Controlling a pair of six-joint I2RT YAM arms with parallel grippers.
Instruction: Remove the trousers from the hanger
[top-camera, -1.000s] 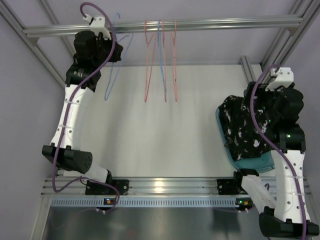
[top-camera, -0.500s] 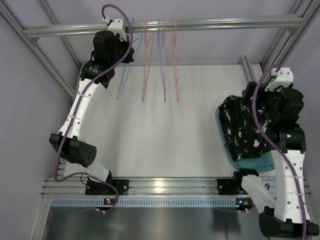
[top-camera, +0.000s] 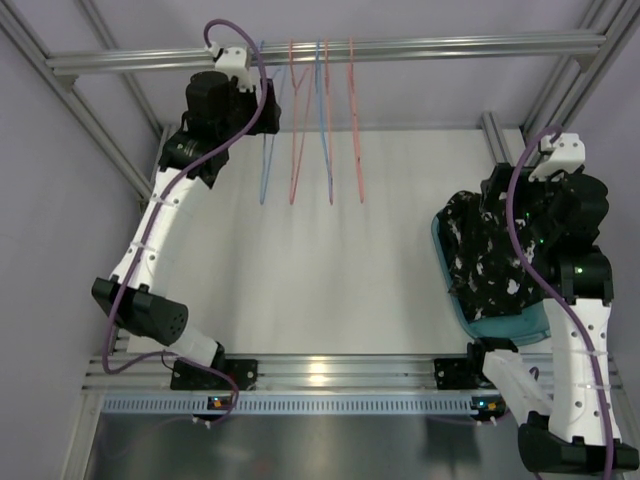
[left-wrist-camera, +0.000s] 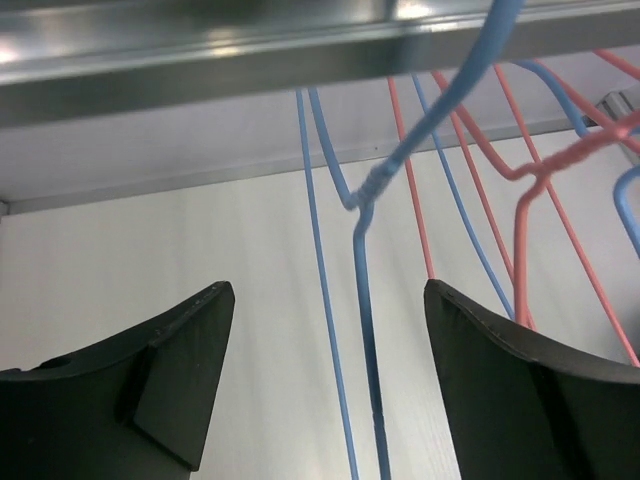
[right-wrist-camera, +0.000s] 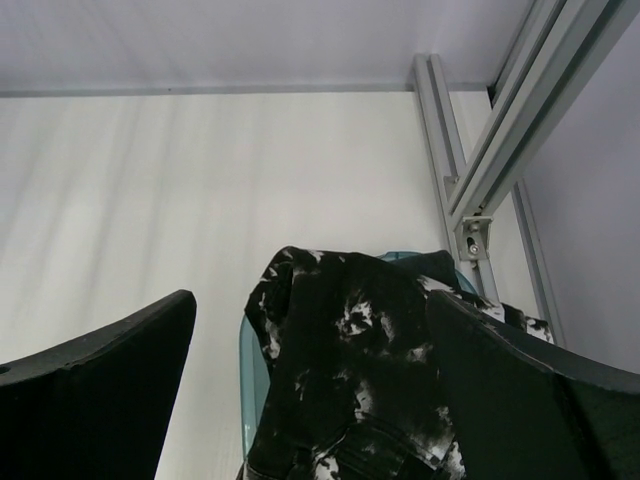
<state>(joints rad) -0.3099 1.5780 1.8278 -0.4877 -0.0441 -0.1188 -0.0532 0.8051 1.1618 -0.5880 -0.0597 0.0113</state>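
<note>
A bare blue hanger hangs from the top rail. My left gripper is up at the rail with its jaws open. The blue hanger's wire runs down between the jaws, touching neither finger. The trousers, black with white splotches, lie heaped in a teal bin at the right. My right gripper hovers open high above the trousers, holding nothing.
Red and blue empty hangers hang close together on the rail just right of the blue one. Aluminium frame posts rise at the back corners. The white tabletop lies between the arms.
My left gripper carried the blue hanger rightward along the rail toward the others, then opened and let it go. The hanger now hangs straight. The right arm stayed still.
</note>
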